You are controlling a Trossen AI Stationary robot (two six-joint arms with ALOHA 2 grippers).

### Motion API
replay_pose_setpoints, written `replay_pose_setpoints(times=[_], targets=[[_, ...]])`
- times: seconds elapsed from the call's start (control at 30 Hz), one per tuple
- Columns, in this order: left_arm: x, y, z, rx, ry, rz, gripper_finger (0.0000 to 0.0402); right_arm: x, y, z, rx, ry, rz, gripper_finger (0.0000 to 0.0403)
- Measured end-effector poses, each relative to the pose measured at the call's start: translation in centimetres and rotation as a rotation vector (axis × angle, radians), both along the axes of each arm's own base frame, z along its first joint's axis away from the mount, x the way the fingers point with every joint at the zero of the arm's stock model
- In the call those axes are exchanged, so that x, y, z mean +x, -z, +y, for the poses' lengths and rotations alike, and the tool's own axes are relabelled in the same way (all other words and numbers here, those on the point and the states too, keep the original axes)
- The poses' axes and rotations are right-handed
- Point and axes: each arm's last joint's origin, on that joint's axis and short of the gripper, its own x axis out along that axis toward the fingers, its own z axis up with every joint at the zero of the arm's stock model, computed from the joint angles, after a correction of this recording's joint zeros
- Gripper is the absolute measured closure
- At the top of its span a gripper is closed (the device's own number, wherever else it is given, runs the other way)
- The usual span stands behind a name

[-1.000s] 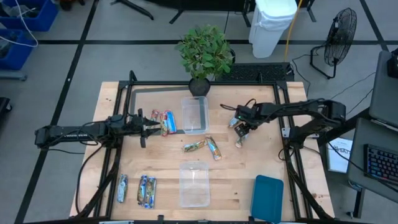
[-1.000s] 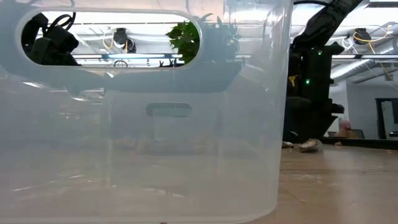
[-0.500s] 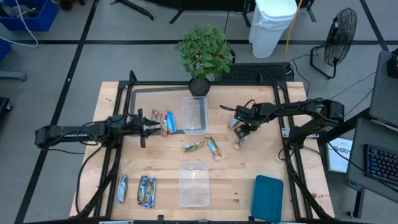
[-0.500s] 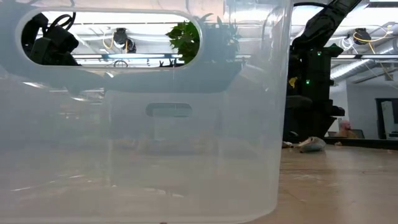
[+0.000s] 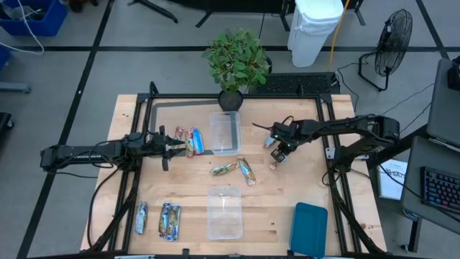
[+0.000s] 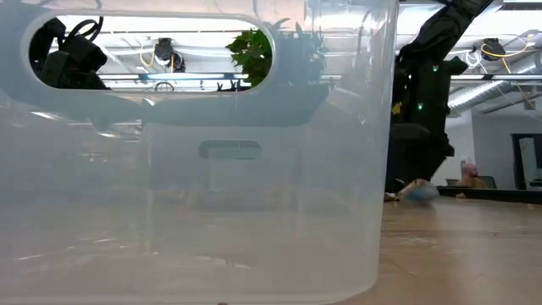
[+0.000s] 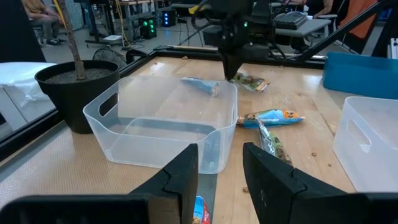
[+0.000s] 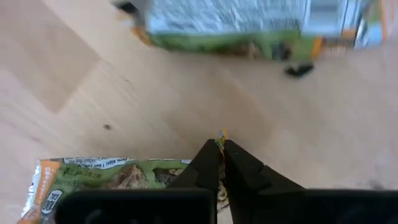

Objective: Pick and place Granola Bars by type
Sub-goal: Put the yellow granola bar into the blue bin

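Note:
My right gripper [image 5: 279, 154] points down at the table's right of centre, shut on a green-wrapped granola bar [image 8: 112, 177], which the low view shows as a small bar [image 6: 419, 191]. A second green bar [image 8: 230, 25] lies flat on the wood just beyond it. My left gripper [image 7: 221, 180] hovers open at the left, beside three red and blue bars [image 5: 190, 140] lying flat. Two more bars [image 5: 225, 169] [image 5: 247, 171] lie at the centre. Three bars [image 5: 165, 219] lie at the near left. My right gripper pinches a thin orange edge of the green bar's wrapper [image 8: 221, 133] at the very ends of its two shut fingers, coming from above and pointing down. The bar sticks out to one side of the fingers. Whether it is clear of the table, I cannot tell.
A clear tub [image 5: 225, 133] stands at the far centre and another [image 5: 225, 212] at the near centre, filling most of the low view. A teal tray [image 5: 310, 229] lies at the near right. A potted plant [image 5: 236, 61] stands at the far edge.
My right gripper has shut and taken hold of the green bar's wrapper. In the low view the bar now sits slightly higher than before. The left arm has kept still.

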Motion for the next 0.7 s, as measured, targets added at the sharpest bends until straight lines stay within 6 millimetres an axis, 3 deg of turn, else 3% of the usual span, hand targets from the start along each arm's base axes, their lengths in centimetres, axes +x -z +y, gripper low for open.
replay_pose_setpoints(times=[0.37, 0.7], targets=[[0.0, 0.0, 0.0, 0.000, 0.000, 0.001, 0.0270, -1.2, -5.5, 1.8, -0.125, -0.135, -0.294, 0.0402], [0.0, 0.0, 0.0, 0.000, 0.000, 0.000, 0.0270, -4.0, -10.5, 7.2, -0.183, -0.471, -0.609, 0.0402]])
